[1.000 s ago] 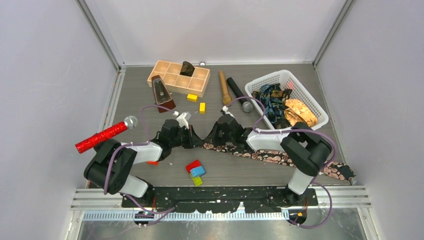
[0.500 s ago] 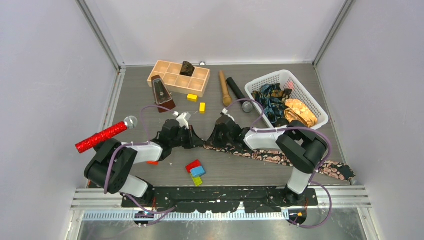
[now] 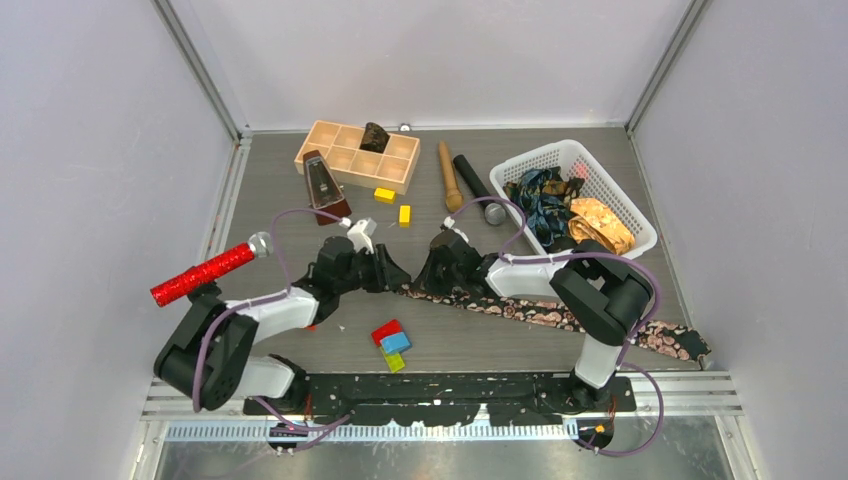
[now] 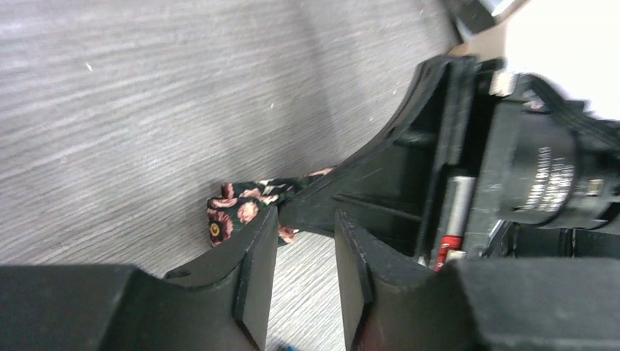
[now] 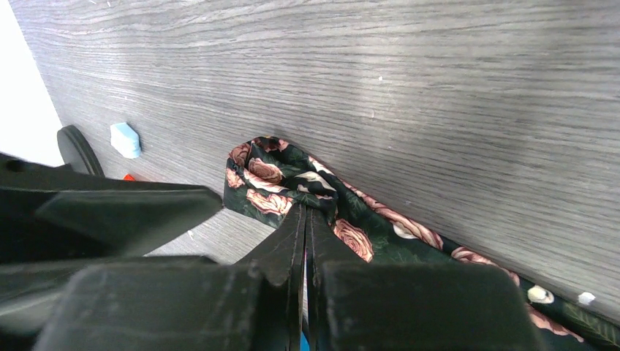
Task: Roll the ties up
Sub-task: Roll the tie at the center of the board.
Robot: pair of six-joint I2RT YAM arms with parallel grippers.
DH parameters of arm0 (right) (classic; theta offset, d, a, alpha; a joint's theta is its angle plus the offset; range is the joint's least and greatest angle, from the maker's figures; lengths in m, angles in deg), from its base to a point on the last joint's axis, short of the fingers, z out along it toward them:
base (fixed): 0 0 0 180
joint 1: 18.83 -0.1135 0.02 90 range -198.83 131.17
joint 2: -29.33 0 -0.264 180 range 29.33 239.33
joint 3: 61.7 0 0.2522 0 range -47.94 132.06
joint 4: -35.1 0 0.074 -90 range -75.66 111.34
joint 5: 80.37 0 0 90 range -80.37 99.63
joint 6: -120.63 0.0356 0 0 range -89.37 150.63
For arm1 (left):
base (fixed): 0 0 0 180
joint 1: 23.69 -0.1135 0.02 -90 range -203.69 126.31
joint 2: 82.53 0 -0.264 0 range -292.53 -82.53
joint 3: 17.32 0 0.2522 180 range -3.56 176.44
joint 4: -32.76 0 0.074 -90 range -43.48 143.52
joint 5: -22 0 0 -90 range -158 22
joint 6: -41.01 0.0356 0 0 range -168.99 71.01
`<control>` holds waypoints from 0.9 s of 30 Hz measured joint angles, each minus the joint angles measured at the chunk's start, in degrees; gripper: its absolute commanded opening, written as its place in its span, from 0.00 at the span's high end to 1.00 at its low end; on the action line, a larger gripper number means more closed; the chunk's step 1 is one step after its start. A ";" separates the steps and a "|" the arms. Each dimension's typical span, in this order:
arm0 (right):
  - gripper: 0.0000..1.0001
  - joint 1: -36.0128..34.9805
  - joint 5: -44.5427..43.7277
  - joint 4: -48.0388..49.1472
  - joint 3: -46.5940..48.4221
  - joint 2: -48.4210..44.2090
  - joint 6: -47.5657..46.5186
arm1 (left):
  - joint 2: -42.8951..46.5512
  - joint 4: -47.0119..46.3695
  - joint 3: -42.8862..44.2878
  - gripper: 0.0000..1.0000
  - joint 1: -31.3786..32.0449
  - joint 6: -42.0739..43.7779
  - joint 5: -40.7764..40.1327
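Pinching the folded end of the tie (image 5: 281, 183), the right gripper (image 5: 304, 213) has its fingers pressed together. The left gripper (image 4: 305, 223), fingers slightly apart and empty, sits just beside that end. The tie stretches rightward across the table (image 3: 270, 190).

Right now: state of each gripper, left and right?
Left gripper: open, gripping nothing.
Right gripper: shut, pinching the folded end of the black floral tie.

Tie (image 5: 274, 179) folded end at right gripper (image 5: 305, 210) jaw tips, rest trailing rightward on table (image 5: 439, 73); left gripper (image 4: 307, 223) jaws opposite, just beside fold.
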 measured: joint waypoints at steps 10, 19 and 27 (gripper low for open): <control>1.00 0.00 0.04 0.00 0.26 0.26 0.02 | 4.59 4.57 0.00 0.50 -0.02 0.26 -5.79; 1.00 0.00 0.02 0.00 0.24 0.26 0.20 | -1.25 4.07 -0.07 0.66 -0.04 -0.31 -6.58; 1.00 0.00 0.02 0.00 0.24 0.26 0.20 | -2.93 3.30 -0.13 0.59 -0.09 -0.26 -6.84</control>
